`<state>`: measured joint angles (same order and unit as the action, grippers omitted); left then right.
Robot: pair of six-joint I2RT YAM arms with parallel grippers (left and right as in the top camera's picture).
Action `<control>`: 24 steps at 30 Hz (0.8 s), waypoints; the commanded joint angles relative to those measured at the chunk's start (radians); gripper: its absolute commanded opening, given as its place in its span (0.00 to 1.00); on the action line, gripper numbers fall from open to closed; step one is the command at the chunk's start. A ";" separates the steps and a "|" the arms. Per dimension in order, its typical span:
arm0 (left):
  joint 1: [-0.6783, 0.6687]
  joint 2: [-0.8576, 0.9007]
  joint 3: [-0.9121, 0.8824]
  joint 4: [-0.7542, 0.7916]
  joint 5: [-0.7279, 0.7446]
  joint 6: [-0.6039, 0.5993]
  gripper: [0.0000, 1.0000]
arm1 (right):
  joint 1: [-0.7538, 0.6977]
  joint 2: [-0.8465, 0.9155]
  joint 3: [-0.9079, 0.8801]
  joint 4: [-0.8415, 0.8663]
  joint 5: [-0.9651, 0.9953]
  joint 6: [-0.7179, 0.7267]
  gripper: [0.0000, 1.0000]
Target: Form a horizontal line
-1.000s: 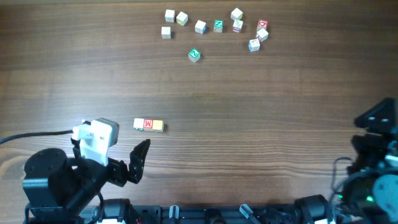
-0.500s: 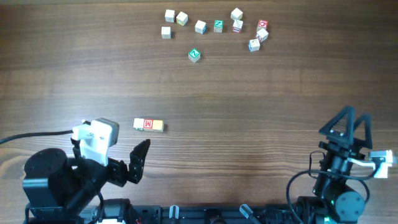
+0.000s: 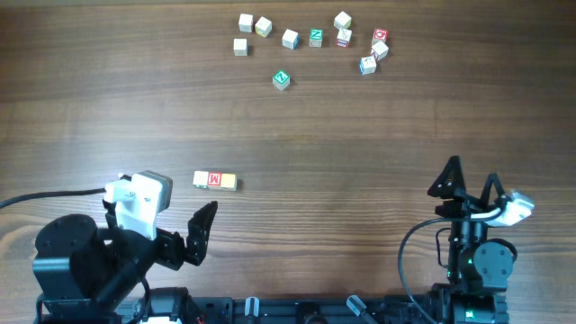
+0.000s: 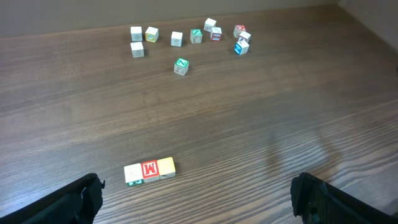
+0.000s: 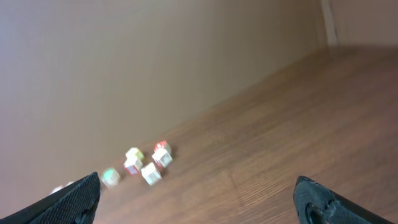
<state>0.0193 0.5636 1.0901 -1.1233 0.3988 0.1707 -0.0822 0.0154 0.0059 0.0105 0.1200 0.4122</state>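
Note:
Three letter cubes sit touching in a left-to-right row on the table: a pale cube with a green mark (image 3: 201,180), a red M cube (image 3: 214,180) and a yellow-faced cube (image 3: 229,183). They also show in the left wrist view, pale (image 4: 133,173), M (image 4: 150,169), yellow (image 4: 166,167). My left gripper (image 3: 193,236) is open and empty, near the front edge just below the row. My right gripper (image 3: 470,180) is open and empty at the front right, far from the row.
A scatter of other cubes lies at the far edge (image 3: 315,38), with a green-faced cube (image 3: 282,80) a little nearer. The right wrist view shows part of that scatter (image 5: 151,163).
The right arm has swung left and down from the right edge toward the front right. The left arm and the cubes have not moved.

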 commanded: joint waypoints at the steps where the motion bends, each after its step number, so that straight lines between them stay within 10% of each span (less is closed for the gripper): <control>1: -0.006 -0.004 -0.006 -0.001 0.013 0.005 1.00 | -0.005 -0.012 -0.001 -0.001 -0.059 -0.161 1.00; 24: -0.006 -0.004 -0.006 -0.001 0.013 0.005 1.00 | -0.007 -0.011 -0.001 0.002 -0.058 -0.174 1.00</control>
<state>0.0193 0.5636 1.0901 -1.1233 0.3988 0.1707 -0.0822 0.0154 0.0059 0.0082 0.0784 0.2584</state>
